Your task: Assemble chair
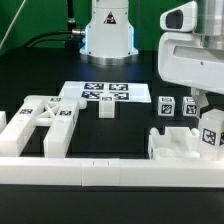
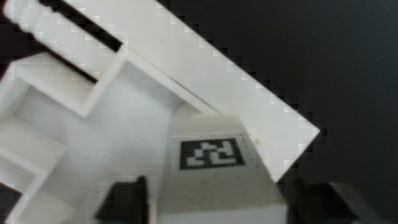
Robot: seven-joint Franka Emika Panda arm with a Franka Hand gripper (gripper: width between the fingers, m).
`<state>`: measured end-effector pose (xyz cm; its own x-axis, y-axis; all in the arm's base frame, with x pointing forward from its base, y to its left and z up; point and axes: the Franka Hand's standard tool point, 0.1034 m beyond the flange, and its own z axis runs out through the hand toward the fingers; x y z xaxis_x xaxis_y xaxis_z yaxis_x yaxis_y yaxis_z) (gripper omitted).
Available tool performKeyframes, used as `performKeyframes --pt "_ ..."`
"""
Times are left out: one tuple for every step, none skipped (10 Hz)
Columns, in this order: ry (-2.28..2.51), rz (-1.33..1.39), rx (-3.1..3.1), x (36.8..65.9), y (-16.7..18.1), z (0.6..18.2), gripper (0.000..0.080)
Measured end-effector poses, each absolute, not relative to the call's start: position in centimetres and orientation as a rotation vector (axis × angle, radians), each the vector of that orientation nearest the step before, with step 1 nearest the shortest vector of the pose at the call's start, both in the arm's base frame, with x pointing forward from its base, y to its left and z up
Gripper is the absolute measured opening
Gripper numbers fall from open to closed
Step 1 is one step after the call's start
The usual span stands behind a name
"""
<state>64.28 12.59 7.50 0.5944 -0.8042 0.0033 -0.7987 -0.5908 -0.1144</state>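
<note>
Tagged leg block (image 2: 214,150) perched on the seat part (image 2: 98,115) at the exterior view's right, straddled by the pincer (image 2: 222,200), spread and seemingly clear of it (edges blurred). Could be tipped or nudged askew by a finger (image 2: 121,200) catching on lift-off, if loosely seated.

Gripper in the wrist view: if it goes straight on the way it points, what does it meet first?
Most likely the white tagged chair part, which sits right between the fingers of the gripper. It looks very close, though depth is hard to judge.
</note>
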Motion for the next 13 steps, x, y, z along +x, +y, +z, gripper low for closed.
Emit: performKeyframes --pt "1.301 -0.087 -2.748 64.29 12.52 7.50 0.0473" --pt "1.238 -0.091 -2.778 64.36 12.16 7.51 0.0608" --pt "1.162 -0.096 -2.813 64.41 11.91 7.50 0.0637" --pt "0.989 -0.106 -2.885 64.41 11.86 7.47 0.0637" --pt "0.896 -0.111 -2.918 64.41 11.86 7.46 0.0647" --pt "0.795 -0.115 -2.950 64.40 11.86 7.45 0.0647" --pt "0.657 -0.118 -2.989 64.38 11.86 7.45 0.0648" --pt "0.468 -0.104 -3.048 64.24 11.87 7.49 0.0648" --pt "0.318 -0.109 -3.078 64.39 11.82 7.55 0.0648" --pt "0.122 -0.097 -3.105 64.44 11.71 7.61 0.0648" --pt "-0.033 -0.081 -3.114 64.52 11.73 7.71 0.0648" --pt "-0.186 -0.076 -3.118 64.71 11.73 7.82 0.0648" --pt "-0.322 -0.070 -3.114 64.71 11.68 7.84 0.0648"
